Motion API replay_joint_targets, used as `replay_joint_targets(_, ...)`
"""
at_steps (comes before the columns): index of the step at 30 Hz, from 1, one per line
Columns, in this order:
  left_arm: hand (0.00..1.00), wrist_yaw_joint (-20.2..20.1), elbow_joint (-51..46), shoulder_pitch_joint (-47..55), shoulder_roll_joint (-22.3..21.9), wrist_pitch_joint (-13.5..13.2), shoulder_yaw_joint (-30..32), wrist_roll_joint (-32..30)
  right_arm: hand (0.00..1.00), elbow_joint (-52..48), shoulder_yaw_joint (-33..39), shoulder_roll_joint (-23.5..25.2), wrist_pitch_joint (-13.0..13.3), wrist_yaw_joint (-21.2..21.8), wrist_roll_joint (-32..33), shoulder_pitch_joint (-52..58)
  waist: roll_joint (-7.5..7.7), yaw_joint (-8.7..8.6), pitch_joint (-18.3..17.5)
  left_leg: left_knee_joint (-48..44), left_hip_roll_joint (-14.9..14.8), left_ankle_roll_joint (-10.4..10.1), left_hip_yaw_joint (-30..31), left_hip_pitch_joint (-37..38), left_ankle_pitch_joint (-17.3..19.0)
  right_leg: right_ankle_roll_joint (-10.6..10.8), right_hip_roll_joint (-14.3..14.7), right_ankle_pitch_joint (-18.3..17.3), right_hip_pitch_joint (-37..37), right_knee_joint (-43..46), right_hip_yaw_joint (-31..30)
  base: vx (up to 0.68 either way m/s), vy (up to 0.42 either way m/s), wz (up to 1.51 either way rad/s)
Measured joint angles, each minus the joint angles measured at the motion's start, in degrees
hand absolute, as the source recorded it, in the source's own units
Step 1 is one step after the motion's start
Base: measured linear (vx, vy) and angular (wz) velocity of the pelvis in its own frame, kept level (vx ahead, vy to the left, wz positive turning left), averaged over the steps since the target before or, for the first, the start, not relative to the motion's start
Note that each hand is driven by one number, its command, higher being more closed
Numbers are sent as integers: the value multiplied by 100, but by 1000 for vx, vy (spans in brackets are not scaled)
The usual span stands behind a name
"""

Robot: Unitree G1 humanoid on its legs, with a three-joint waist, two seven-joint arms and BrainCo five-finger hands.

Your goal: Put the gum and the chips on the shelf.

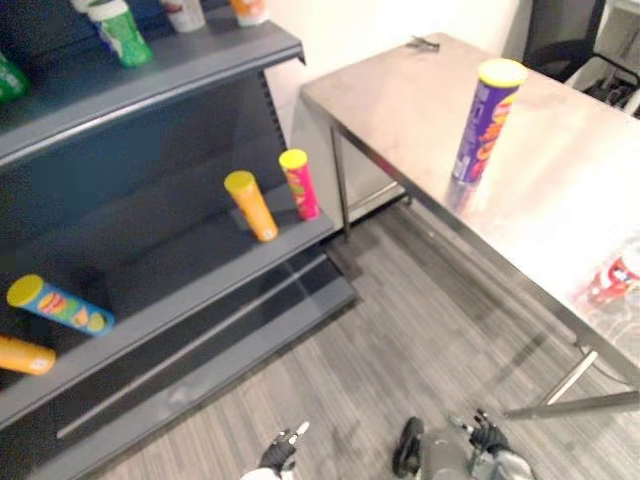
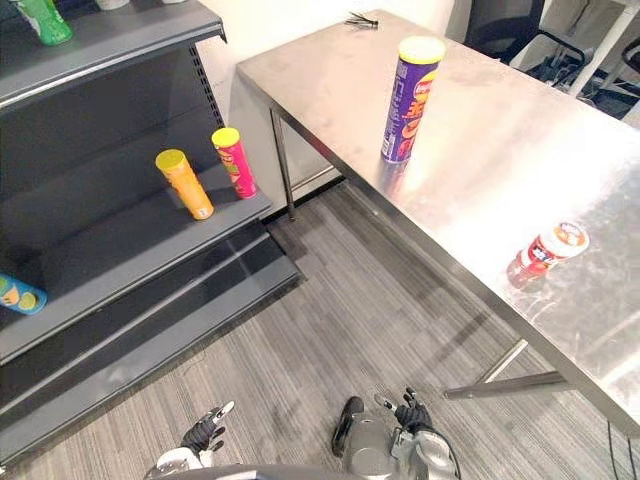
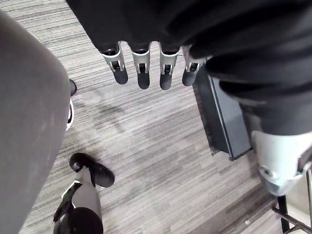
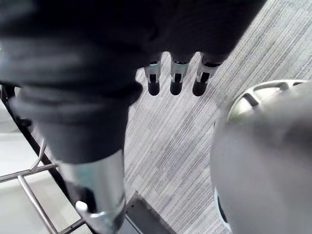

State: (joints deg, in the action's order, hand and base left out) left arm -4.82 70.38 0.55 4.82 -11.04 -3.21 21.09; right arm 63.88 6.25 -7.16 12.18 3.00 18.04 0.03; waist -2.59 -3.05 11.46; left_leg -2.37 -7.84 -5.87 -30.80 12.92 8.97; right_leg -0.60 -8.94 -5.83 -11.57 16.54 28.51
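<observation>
A tall purple chips can [image 1: 485, 120] with a yellow lid stands upright on the steel table [image 1: 560, 190], toward its far side. A small red-and-white gum tub [image 2: 550, 247] stands upright nearer the table's front edge. The dark grey shelf [image 1: 190, 290] stands to the left, across a strip of floor. My left hand [image 1: 280, 452] hangs low over the floor with straight fingers [image 3: 141, 66] holding nothing. My right hand [image 2: 408, 412] also hangs low near the table's leg, its fingers [image 4: 175, 78] relaxed and empty. Both hands are far from the can and the tub.
On the middle shelf board stand an orange can [image 1: 252, 205] and a pink can [image 1: 300, 183]; a blue can [image 1: 60, 305] and another orange can [image 1: 25, 355] stand further left. Green bottles [image 1: 120, 30] sit on the upper board. A small dark object [image 1: 423, 43] lies at the table's far corner.
</observation>
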Motion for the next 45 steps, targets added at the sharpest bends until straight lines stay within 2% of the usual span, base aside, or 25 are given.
replay_joint_targets(3, 0, 7, -1, -29, -12, 7, 62, -1, 0, -8, 10, -8, -4, 2, 2, -46, 6, -1, -6, 24, 4, -165, -255, -86, 110, -41, -24, -66, -309, 208, -92, -79, -8, -21)
replay_joint_targets(6, 0, 35, 3, -79, -4, 43, 83, -6, 0, -34, 141, 24, -2, 6, 14, -45, 61, -22, -11, -136, -1, -268, -628, -82, 337, -107, -184, -369, -608, 788, -142, -37, -18, -53)
replay_joint_targets(7, 0, 63, 6, -80, -16, 46, 92, -52, 0, -46, 200, 8, -2, 6, 40, -37, 28, -35, -13, -543, -174, -383, -793, -149, 585, -161, -179, -488, -636, 958, -142, 58, -44, -68)
replay_joint_targets(8, 0, 74, 10, -81, -15, 49, 94, -112, 0, -46, 199, 8, -2, 5, 59, -23, 20, -55, -26, -877, -290, -477, -844, -181, 657, -174, -150, -540, -629, 979, -146, 133, -68, -66)
replay_joint_targets(9, 0, 75, -3, -79, 59, 49, 108, -147, 0, 5, 192, 15, -6, 2, 79, -8, 81, -82, -43, -1894, -579, -518, -848, -448, 651, -216, -46, -576, -605, 940, -256, 136, -95, -46)
replay_joint_targets(10, 0, 85, -40, -123, 62, 49, 117, -134, 0, 11, 163, -11, -9, 7, 82, 13, 83, -118, -45, -2417, -765, -437, -817, -600, 590, -217, 32, -575, -554, 913, -304, 207, -181, -68)
replay_joint_targets(11, 0, 106, -91, -124, 32, 47, 142, -96, 0, 23, 130, -95, -8, 1, 101, 65, 25, -126, -23, -3324, -1106, -204, -724, -794, 410, -272, 200, -605, -434, 902, -494, 218, -153, -81)
replay_joint_targets(12, 0, 108, -116, -84, -14, 36, 194, -94, 0, 33, 124, -153, -8, -1, 105, 107, -16, -122, -18, -3985, -1330, -87, -529, -1011, 147, -361, 344, -630, -376, 894, -761, 231, -105, -115)
replay_joint_targets(13, 0, 110, -137, -77, -8, 29, 271, -77, 0, 42, 128, -203, -4, -4, 114, 133, -8, -93, -1, -4497, -1417, -65, -163, -1226, 34, -420, 452, -667, -328, 892, -976, 217, -13, -139)
replay_joint_targets(14, 0, 115, -213, -83, -19, 27, 347, 59, 0, 140, 221, -215, -3, -6, 167, 130, -36, -76, 16, -4770, -1293, -148, 301, -1460, 317, -469, 560, -694, -224, 842, -1298, 210, 11, -128)
replay_joint_targets(15, 0, 111, -250, -86, -26, 11, 349, 80, 0, 214, 275, -230, -1, -19, 241, 134, -13, -77, 32, -4801, -1199, -146, 445, -1563, 439, -471, 605, -695, -164, 811, -1462, 252, 27, -144)
replay_joint_targets(17, 0, 105, -274, -91, -30, -47, 346, 123, 0, 425, 486, -270, -16, -30, 271, 265, 2, -67, 51, -4582, -966, -84, 825, -1919, 655, -465, 720, -698, 178, 647, -1884, 198, 37, -123)
replay_joint_targets(20, 0, 101, -328, -86, -18, -124, 374, 127, 0, 435, 780, -231, -18, -37, 273, 406, 17, 25, 59, -3127, -631, -137, 1603, -2283, 662, -333, 897, -771, 368, 572, -2617, 175, 141, -140)
replay_joint_targets(22, 0, 105, -306, -68, -35, -133, 547, 124, 0, 382, 919, -191, -10, -41, 269, 412, 19, 30, 60, -1794, -346, -124, 2455, -2282, 393, -252, 978, -819, 397, 577, -3185, 239, 274, -151)
replay_joint_targets(24, 0, 105, -281, -63, -50, -135, 581, 126, 0, 376, 931, -172, -7, -40, 269, 426, 10, 25, 55, -1298, -269, -135, 2743, -2223, 150, -131, 990, -887, 391, 598, -3487, 164, 199, -122)
replay_joint_targets(25, 0, 104, -255, -59, -51, -135, 584, 126, 0, 376, 936, -157, -7, -37, 269, 435, 6, 27, 54, -1178, -272, -137, 2728, -2163, 65, -75, 1008, -917, 390, 631, -3591, 248, 328, -127)
replay_joint_targets(26, 0, 104, -227, -36, -41, -133, 595, 125, 0, 356, 963, -122, -9, -31, 266, 448, 15, 40, 56, -965, -288, -243, 2630, -1951, -297, 78, 1062, -1015, 397, 729, -3869, 312, 417, -124)
replay_joint_targets(27, 0, 110, -192, -27, -2, -129, 595, 119, 0, 328, 984, -23, -8, -28, 263, 450, 104, 47, 32, -931, -195, -209, 2338, -1759, -419, 178, 977, -1080, 436, 734, -4144, 317, 426, -118)
replay_joint_targets(28, 0, 112, -190, -17, 25, -127, 586, 110, 0, 319, 995, 34, -5, -8, 251, 446, 168, 21, 9, -871, -156, -156, 2177, -1702, -377, 189, 891, -1078, 449, 659, -4179, 257, 376, -101)
replay_joint_targets(29, 0, 111, -194, -23, 63, -133, 562, 103, 0, 333, 997, 122, -10, 6, 217, 449, 242, 25, 4, -845, -78, -82, 1910, -1613, -322, 324, 683, -953, 470, 432, -4159, 217, 366, -89)
replay_joint_targets(30, 0, 112, -175, -28, 106, -129, 506, 72, 0, 367, 984, 181, -18, 9, 215, 419, 272, 44, -13, -795, -13, -24, 1670, -1540, -264, 558, 535, -771, 480, 202, -4154, 200, 346, -84)
replay_joint_targets(33, 0, 119, -19, -57, 166, -131, 286, -110, 0, 409, 943, 182, -21, 10, 210, 353, 243, 20, -27, -660, 150, 56, 1370, -1319, -215, 764, 367, -421, 653, -283, -4138, 171, 202, -71)
replay_joint_targets(36, 0, 118, 25, -71, 161, -131, 79, -221, 0, 487, 933, 180, -27, 7, 210, 385, 148, 2, -78, -644, 244, 56, 1374, -1150, -215, 891, 239, -178, 872, -601, -4039, 118, 118, -33)
replay_joint_targets(38, 0, 115, 25, -73, 112, -133, 17, -321, 0, 512, 976, 142, -28, 5, 211, 408, 64, 3, -156, -552, 250, 57, 1385, -1118, -216, 884, 220, -23, 919, -783, -3883, 54, 57, -6)
replay_joint_targets(45, 0, 128, 30, -33, 126, -131, -98, -449, 0, 642, 1642, 139, -30, -41, 200, 405, 77, 24, -238, -153, 316, 64, 1432, -957, -221, 836, 165, 79, 1076, -1142, -3640, -15, 16, 3)
